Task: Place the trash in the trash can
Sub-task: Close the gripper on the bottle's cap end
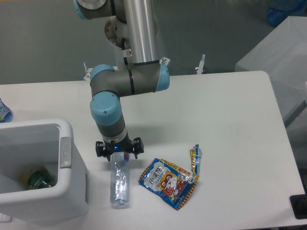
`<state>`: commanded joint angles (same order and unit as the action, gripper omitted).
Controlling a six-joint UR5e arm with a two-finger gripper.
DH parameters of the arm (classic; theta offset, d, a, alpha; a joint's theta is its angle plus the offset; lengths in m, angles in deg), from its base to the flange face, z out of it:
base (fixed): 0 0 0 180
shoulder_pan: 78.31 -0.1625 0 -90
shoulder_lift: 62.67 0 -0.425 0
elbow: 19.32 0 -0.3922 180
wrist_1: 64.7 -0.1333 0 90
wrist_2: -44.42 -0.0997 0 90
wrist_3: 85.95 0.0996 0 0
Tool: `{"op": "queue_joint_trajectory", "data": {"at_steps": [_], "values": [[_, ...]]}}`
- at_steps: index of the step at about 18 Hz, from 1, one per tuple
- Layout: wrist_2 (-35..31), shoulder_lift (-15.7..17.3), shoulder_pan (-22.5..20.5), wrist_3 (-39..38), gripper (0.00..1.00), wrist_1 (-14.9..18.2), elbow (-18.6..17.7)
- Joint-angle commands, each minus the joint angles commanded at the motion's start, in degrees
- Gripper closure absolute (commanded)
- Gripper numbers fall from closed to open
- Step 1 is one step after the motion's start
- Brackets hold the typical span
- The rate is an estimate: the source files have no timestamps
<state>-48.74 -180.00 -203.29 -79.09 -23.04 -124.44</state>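
A crushed clear plastic bottle (119,182) lies lengthwise on the white table, just right of the trash can (72,191). My gripper (119,154) hangs straight down over the bottle's far end, where the pink label shows; its fingers are spread on either side and it is open. A blue-orange foil snack bag (167,183) with a cartoon face lies to the right of the bottle. A thin yellow-blue wrapper (194,159) rests against the bag's upper right corner. The trash can is a large white bin with a grey tab (65,152) on its rim.
Inside the bin lies a green-capped bottle (39,180). A blue-green object (4,111) pokes in at the left edge. A grey box (278,52) stands off the table's far right corner. A black item (298,207) sits at the lower right edge.
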Motion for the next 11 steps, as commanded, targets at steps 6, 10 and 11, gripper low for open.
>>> {"op": "queue_joint_trajectory", "data": {"at_steps": [6,10,11], "values": [[0.00,-0.09,0.00,0.00,0.10,0.00,0.00],[0.00,-0.09,0.00,0.09,0.11,0.00,-0.17],[0.00,-0.09,0.00,0.09,0.11,0.00,-0.09]]}}
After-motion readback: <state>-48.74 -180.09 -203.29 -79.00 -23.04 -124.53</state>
